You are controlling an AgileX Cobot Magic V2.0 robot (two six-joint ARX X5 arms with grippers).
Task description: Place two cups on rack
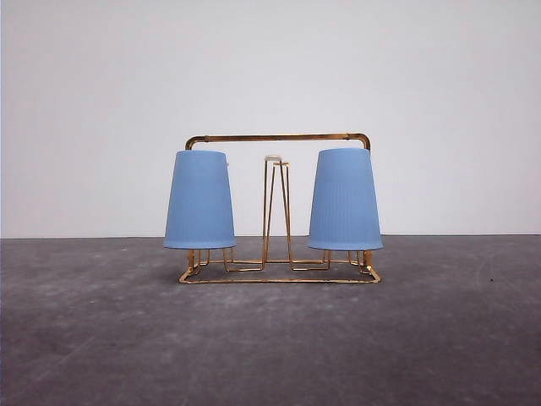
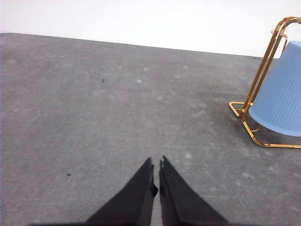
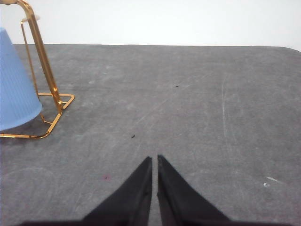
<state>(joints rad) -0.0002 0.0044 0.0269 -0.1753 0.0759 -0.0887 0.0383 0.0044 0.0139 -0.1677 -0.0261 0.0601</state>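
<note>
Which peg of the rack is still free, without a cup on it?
The middle peg, with its white tip bare. Each outer peg carries an upside-down blue cup: left cup, right cup.

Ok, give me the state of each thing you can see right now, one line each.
Left light-blue ribbed plastic cup: upside down on the rack, mouth down.
Right light-blue ribbed plastic cup: upside down on the rack.
Gold wire cup rack: upright on the grey table, middle peg bare.
Left claw: shut, empty.
Right claw: shut, empty.

Setting: a staged test bench, consistent with a lab. Evidence: bare grey table (image 1: pixel 101 338) with scuffed, speckled surface; plain white backdrop wall (image 1: pixel 270 68) directly behind; no household furnishings visible.
</note>
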